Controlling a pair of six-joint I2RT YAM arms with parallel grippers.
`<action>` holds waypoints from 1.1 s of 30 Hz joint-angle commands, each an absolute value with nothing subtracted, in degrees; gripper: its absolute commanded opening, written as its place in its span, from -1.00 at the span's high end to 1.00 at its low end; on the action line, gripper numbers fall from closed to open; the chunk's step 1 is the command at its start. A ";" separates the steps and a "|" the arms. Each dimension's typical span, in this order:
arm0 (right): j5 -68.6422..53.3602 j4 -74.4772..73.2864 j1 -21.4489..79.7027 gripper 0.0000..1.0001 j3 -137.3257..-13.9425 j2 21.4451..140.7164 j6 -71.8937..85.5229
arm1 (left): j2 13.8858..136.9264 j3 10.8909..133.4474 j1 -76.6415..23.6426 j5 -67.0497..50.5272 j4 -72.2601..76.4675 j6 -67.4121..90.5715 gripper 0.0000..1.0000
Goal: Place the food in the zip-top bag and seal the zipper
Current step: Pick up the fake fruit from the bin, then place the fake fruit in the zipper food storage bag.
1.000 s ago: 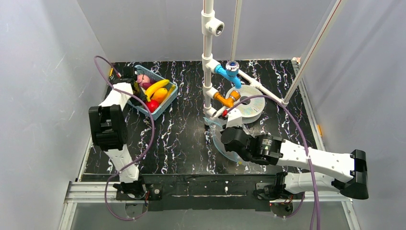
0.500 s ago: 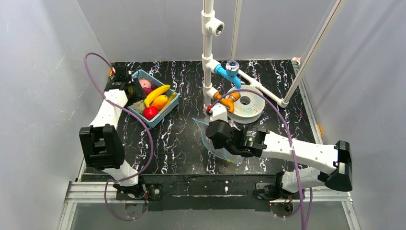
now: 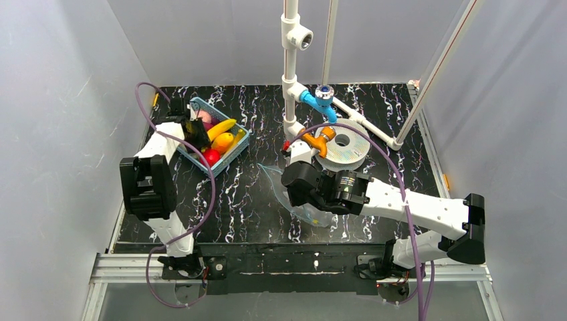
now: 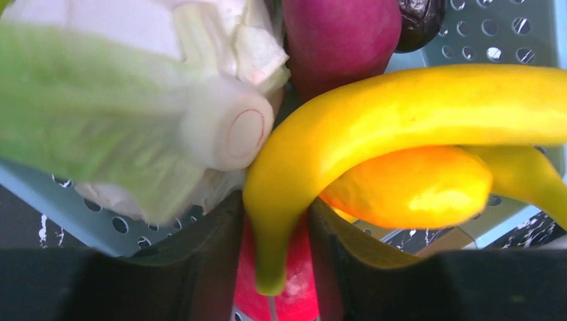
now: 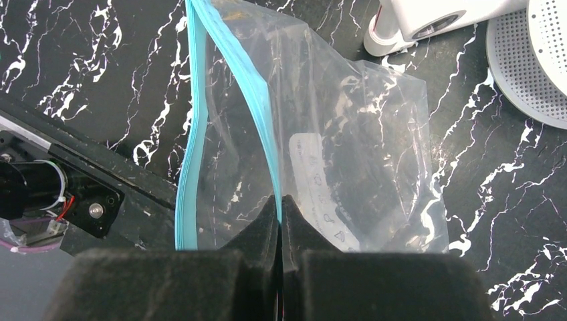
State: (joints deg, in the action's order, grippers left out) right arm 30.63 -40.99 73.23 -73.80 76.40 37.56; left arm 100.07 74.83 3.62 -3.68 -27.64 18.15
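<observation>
Between the fingers of the left gripper [image 4: 274, 267], which stand apart, the tapered end of the banana [image 4: 401, 114] is straddled, with a red fruit [image 4: 297, 301] directly beneath it; whether the pads already touch the peel cannot be told. If the jaws were closed this near the tip, the smooth taper could be squeezed out of the grip. Just beyond the jaws the banana is draped over an orange fruit [image 4: 408, 187] and pressed against a lettuce [image 4: 120, 120], so either neighbour could be dragged up and spilled over the wall of the blue basket [image 4: 100, 214]. The right gripper [image 5: 281, 204] is clamped on one lip of the zip-top bag [image 5: 348, 134], at the zipper [image 5: 231, 60]. The other lip hangs free to the left of these jaws, and the mouth is judged narrow. A long fruit could therefore be caught on the strip, and the thin film could be pulled out of the pinch. In the overhead view the bag is seen well apart from the basket, so a loosely held banana could be dropped during the carry.
</observation>
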 commanded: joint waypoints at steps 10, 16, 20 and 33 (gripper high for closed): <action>32.03 -41.92 73.38 0.97 -77.20 76.52 36.13 | 83.08 69.89 2.57 11.51 -24.12 13.61 1.00; 29.36 -42.29 73.39 0.97 -76.82 76.68 38.20 | 68.82 66.26 -6.32 24.03 -26.94 8.23 1.00; 29.37 -41.90 73.32 0.97 -76.98 77.45 38.22 | 63.53 71.02 -18.88 29.74 -45.12 12.49 1.00; 32.15 -39.88 73.30 0.97 -81.85 82.24 32.82 | 42.72 63.74 -33.48 13.22 -56.03 8.31 1.00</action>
State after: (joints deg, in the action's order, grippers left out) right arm 30.94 -41.91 73.23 -77.21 80.66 35.09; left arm 40.21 65.41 -32.08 16.84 -53.52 14.04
